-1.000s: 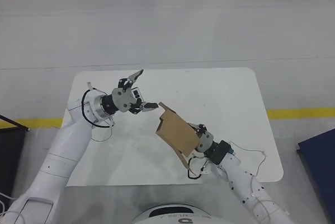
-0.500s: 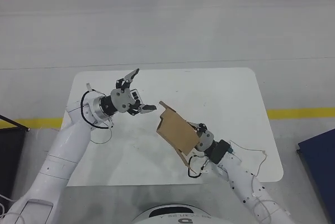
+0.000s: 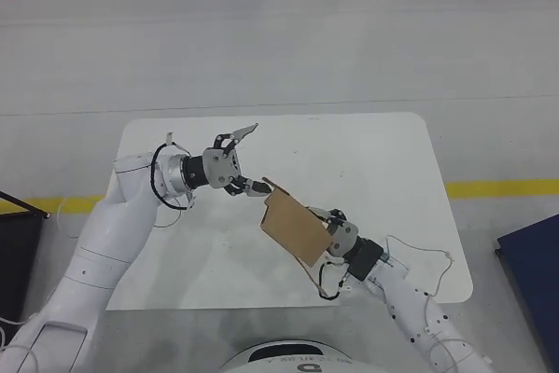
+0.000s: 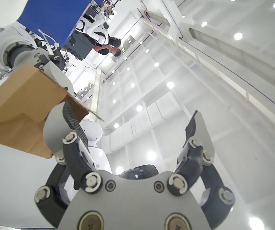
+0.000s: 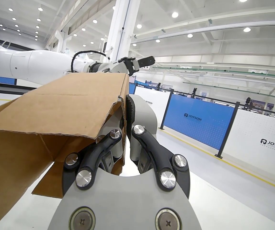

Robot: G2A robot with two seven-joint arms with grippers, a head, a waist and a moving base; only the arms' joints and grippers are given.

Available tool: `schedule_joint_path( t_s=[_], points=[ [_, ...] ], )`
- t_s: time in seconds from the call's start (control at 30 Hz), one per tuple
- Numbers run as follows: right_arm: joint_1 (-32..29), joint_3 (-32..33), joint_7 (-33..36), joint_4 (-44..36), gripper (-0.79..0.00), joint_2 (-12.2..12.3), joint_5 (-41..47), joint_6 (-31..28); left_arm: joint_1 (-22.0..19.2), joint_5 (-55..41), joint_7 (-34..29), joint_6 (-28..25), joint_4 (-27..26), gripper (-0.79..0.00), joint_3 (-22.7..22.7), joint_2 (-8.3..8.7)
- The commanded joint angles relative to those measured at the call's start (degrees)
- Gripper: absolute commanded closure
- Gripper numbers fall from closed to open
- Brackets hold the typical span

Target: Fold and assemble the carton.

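Item: carton (image 3: 295, 227), part-folded, held at centre frame over the tabletop (image 3: 391, 158).
Your right end effector (image 3: 336, 227) is clamped on its lower-right edge. The left end effector (image 3: 250, 160) is spread wide, one finger (image 3: 253, 189) just beside its upper-left corner.

One carton (image 3: 294, 229), one table (image 3: 372, 158), two robot arms (image 3: 111, 238) (image 3: 405, 298)

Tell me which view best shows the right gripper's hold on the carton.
Right wrist view: the right gripper is shut on an edge panel of the carton, seen close. The top view shows the carton's whole outline but the grip small; the left wrist view shows its other side, the grip mostly hidden.
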Motion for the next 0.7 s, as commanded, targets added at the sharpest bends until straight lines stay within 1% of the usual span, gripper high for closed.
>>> schedule_joint_path(
  t_s=[0.0, 0.13, 0.27, 0.3, 0.33, 0.4, 0.47, 0.5, 0.53, 0.57, 0.63, 0.67],
  points=[
    [-0.2, 0.0, 0.1, -0.3, 0.0, 0.1, -0.3, 0.1, -0.5, 0.2, 0.0, 0.3, 0.4, -0.785, 0.5, -0.07],
    [-0.6, 0.3, 0.4, -1.0, 0.0, 0.3, -0.4, 0.2, -1.6, 0.9, -0.4, 2.3, 1.2, -0.785, 2.7, -0.32],
    [-0.9, 0.5, 0.6, -1.4, 0.0, 0.4, -0.5, 0.2, -2.7, 0.6, -1.3, 3.1, 2.5, -0.779, 4.5, -0.66],
    [-0.9, 0.5, 0.6, -1.5, 0.0, 0.4, -0.5, 0.2, -2.9, 0.6, -1.5, 3.1, 2.9, -0.754, 4.7, -0.72],
    [-0.9, 0.5, 0.7, -1.6, 0.0, 0.5, -0.5, 0.1, -3.1, 0.6, -1.6, 3.1, 3.1, -0.708, 4.9, -0.76],
    [-1.1, 0.6, 0.7, -1.7, 0.0, 0.5, -0.4, 0.2, -3.4, 0.8, -1.9, 3.2, 3.6, -0.659, 5.3, -0.79],
    [-1.3, 0.8, 0.8, -1.8, 0.0, 0.6, 0.0, 0.4, -3.7, 1.4, -2.1, 3.9, 3.9, -0.579, 5.7, -0.74],
    [-1.3, 0.9, 0.8, -1.8, 0.0, 0.6, 0.2, 0.6, -3.8, 1.7, -2.3, 4.0, 4.0, -0.508, 5.8, -0.72],
    [-1.4, 0.9, 0.9, -1.9, 0.0, 0.6, 0.2, 0.8, -3.8, 1.9, -2.6, 4.3, 4.1, -0.483, 6.1, -0.7],
    [-1.5, 1.0, 0.9, -2.0, 0.0, 0.6, 0.2, 1.0, -3.8, 2.2, -2.6, 4.4, 4.1, -0.413, 6.4, -0.69],
    [-1.6, 1.0, 1.1, -2.1, 0.0, 0.7, 0.1, 1.3, -3.9, 2.2, -2.6, 4.5, 4.0, -0.36, 7.3, -0.67],
    [-1.6, 1.0, 1.2, -2.2, 0.0, 0.7, 0.1, 1.4, -4.0, 1.9, -2.5, 4.6, 4.1, -0.314, 7.7, -0.66]
  ],
)
